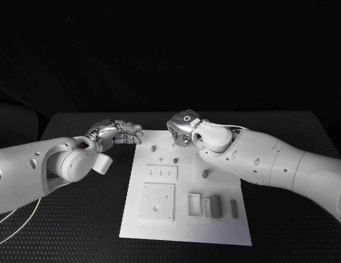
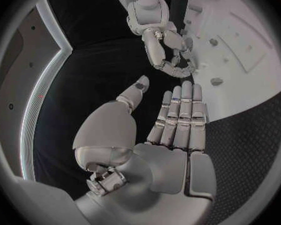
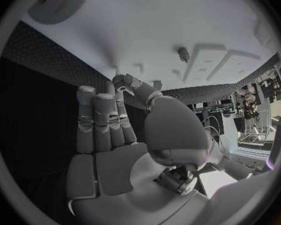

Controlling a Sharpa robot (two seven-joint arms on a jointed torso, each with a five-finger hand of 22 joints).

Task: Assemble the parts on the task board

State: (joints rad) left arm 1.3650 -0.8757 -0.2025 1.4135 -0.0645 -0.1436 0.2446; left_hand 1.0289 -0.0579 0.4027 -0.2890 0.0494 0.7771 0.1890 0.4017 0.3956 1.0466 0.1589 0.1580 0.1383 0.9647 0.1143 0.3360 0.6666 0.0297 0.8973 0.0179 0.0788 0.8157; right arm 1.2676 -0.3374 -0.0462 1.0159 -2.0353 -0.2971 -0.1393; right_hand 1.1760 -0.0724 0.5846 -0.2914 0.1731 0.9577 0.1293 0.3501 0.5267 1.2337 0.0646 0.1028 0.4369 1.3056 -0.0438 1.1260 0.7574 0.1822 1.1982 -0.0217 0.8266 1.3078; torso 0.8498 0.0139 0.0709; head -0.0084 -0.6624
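1. The task board (image 1: 188,205) lies in the middle of the black desk (image 1: 297,219), its long axis running from the lower centre of the head view toward the upper centre.
2. The left hand (image 1: 115,133) hangs just off the board's far left corner, left of centre in the frame; in the left wrist view its fingers (image 2: 181,112) lie straight and side by side, the thumb apart, and nothing is in them.
3. The right hand (image 1: 185,127) hovers over the board's far edge, at upper centre. Its fingers (image 3: 103,120) are bent in the right wrist view, the index fingertip close to the thumb tip, holding nothing as far as that view shows.
4. Grey parts rest on the board: a peg (image 1: 205,173) near its middle, two small ones (image 1: 175,160) farther up, and an upright block (image 1: 215,206) with a slim bar (image 1: 234,207) at lower right.
5. The far small pegs lie just toward the camera from the right hand, so that hand looks the nearer one for a pick there.
6. The block's long axis runs along the board's length.
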